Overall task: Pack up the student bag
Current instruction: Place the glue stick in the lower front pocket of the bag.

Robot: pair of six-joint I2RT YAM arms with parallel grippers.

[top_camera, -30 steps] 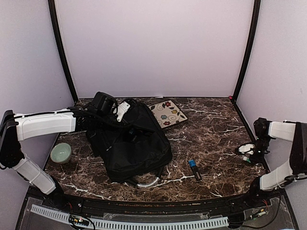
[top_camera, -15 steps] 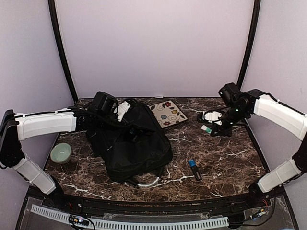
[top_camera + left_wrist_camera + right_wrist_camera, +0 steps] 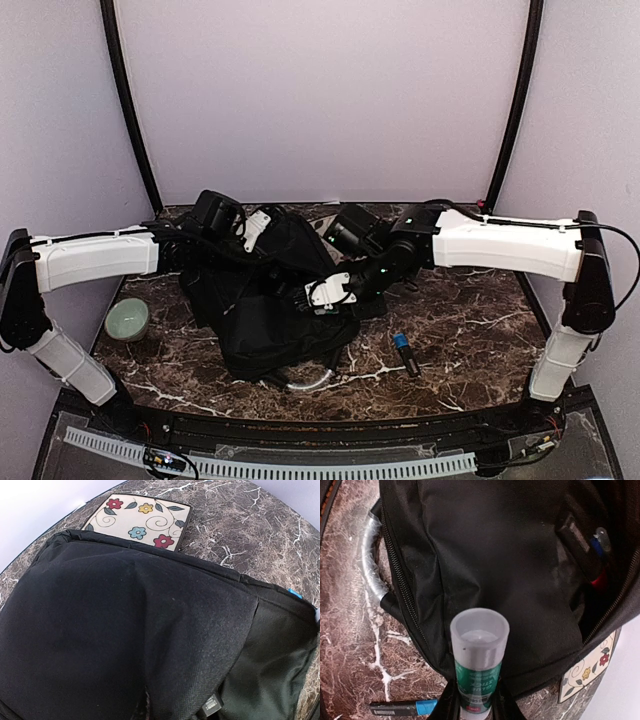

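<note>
Glue stick over student bag
Right gripper clamps it above the opening; left gripper closed at the bag's rear.

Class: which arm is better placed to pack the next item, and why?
Right: the right pincer holds a glue stick over the open student bag; the left pincer is at its far edge.
</note>
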